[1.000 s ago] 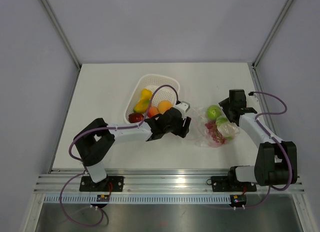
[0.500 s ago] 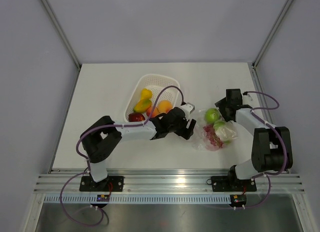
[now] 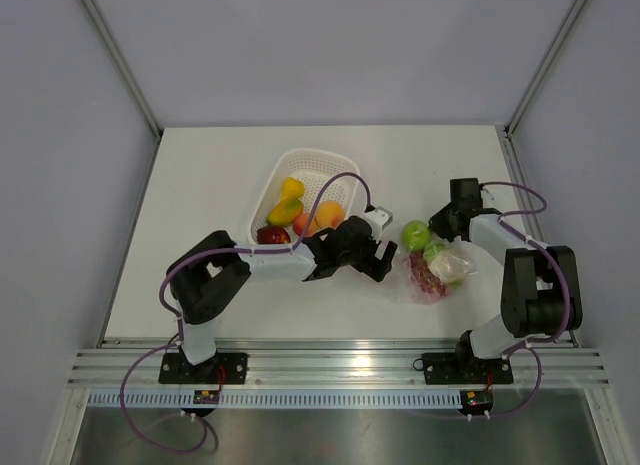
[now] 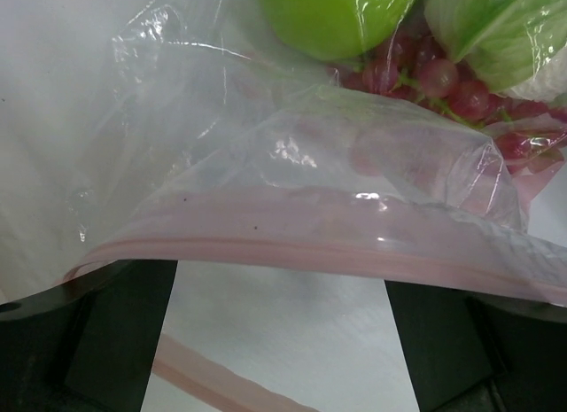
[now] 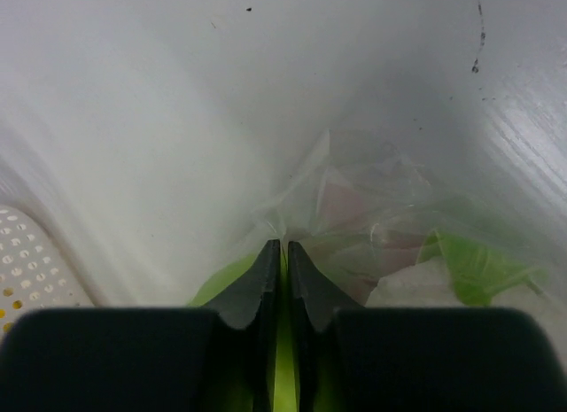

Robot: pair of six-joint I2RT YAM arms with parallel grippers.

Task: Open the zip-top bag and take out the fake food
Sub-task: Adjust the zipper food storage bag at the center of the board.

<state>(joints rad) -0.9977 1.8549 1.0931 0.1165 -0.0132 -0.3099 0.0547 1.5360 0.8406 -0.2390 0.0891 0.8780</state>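
The zip-top bag [image 3: 432, 268] lies right of centre, clear, with a green apple [image 3: 416, 234], a pale leafy piece [image 3: 446, 257] and dark red grapes [image 3: 427, 273] inside. My left gripper [image 3: 386, 257] is open at the bag's left end. In the left wrist view its fingers [image 4: 97, 328] stand wide apart under the upper pink zip strip [image 4: 310, 239], and the mouth gapes over bare table. Behind the strip sit the apple [image 4: 332, 18] and grapes [image 4: 443, 80]. My right gripper [image 5: 284, 246] is shut on a pucker of bag film at the far corner, over the apple [image 5: 217, 283].
The white perforated basket [image 3: 303, 166] stands left of the bag and holds a yellow piece [image 3: 289, 197], a red apple [image 3: 270, 235] and an orange [image 3: 329, 214]. The left arm lies along the basket's near side. The table's right edge runs close behind the right arm.
My left gripper slid right to the bag's mouth and opened wider. My right gripper shifted down and left and closed on the bag's far corner. The bag moved slightly left.
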